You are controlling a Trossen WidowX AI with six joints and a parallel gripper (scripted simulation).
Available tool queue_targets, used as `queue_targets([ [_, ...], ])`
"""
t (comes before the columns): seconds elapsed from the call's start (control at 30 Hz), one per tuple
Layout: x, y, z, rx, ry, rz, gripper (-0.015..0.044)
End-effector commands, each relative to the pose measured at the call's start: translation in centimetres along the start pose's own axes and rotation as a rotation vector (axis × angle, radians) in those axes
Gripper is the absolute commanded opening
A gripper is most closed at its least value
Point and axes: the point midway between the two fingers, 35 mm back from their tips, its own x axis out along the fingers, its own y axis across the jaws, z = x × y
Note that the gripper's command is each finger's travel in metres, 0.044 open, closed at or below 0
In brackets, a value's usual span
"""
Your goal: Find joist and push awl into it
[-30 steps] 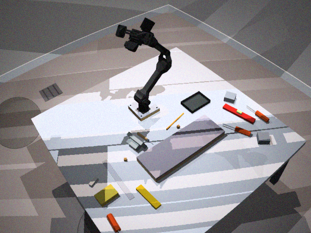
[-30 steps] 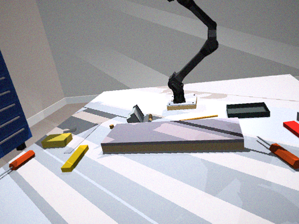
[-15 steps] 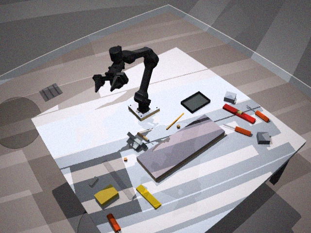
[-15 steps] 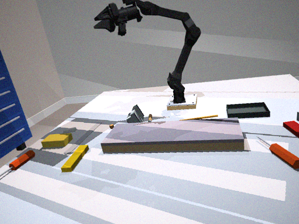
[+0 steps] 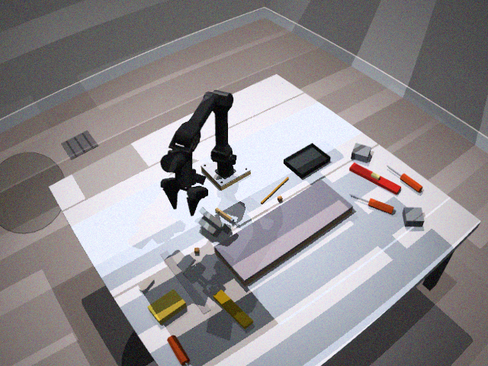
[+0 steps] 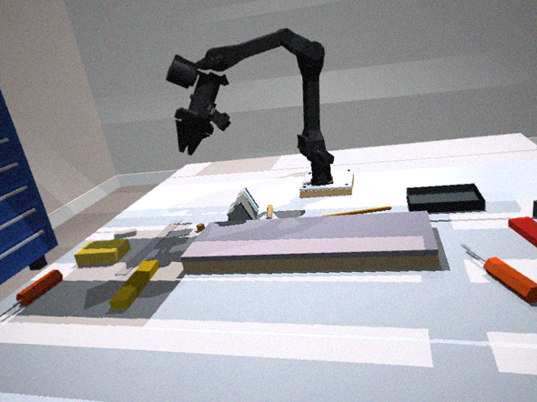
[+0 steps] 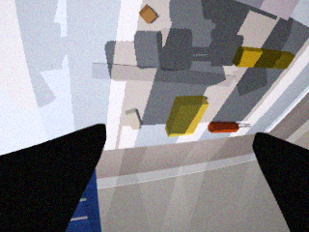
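My gripper (image 5: pixel 183 211) (image 6: pixel 186 152) (image 7: pixel 181 135) is open and empty, high above the table, left of the floor panel. The long mauve floor panel (image 5: pixel 284 232) (image 6: pixel 314 234) lies flat; no joist or hole shows. A grey-green, angular thing (image 5: pixel 213 224) (image 6: pixel 243 207) stands by its left end and may be the stud finder. The awl (image 5: pixel 224 214) (image 6: pixel 270 211), with a wooden handle and thin spike, lies beside it. A plain yellow block (image 5: pixel 167 306) (image 6: pixel 102 253) (image 7: pixel 186 116) lies farther left; I cannot tell its use. The black tray (image 5: pixel 307 160) (image 6: pixel 443 200) is empty.
A yellow bar (image 5: pixel 232 309) (image 6: pixel 135 285) (image 7: pixel 266 57) and an orange-handled screwdriver (image 5: pixel 178 349) (image 6: pixel 39 287) (image 7: pixel 223 127) lie near the yellow block. A pencil (image 5: pixel 274 191) lies behind the panel. A red level (image 5: pixel 362 173), two more screwdrivers and two grey blocks lie right.
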Motion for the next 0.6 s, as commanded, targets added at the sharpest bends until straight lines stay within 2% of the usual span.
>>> queue_targets([
  [0.0,3.8,1.2,4.5,0.018,-0.212,0.113,0.044],
  [0.23,7.3,3.5,12.4,0.01,-0.556,0.335,0.044],
  [0.57,7.5,3.3,12.5,0.01,-0.563,0.341,0.044],
])
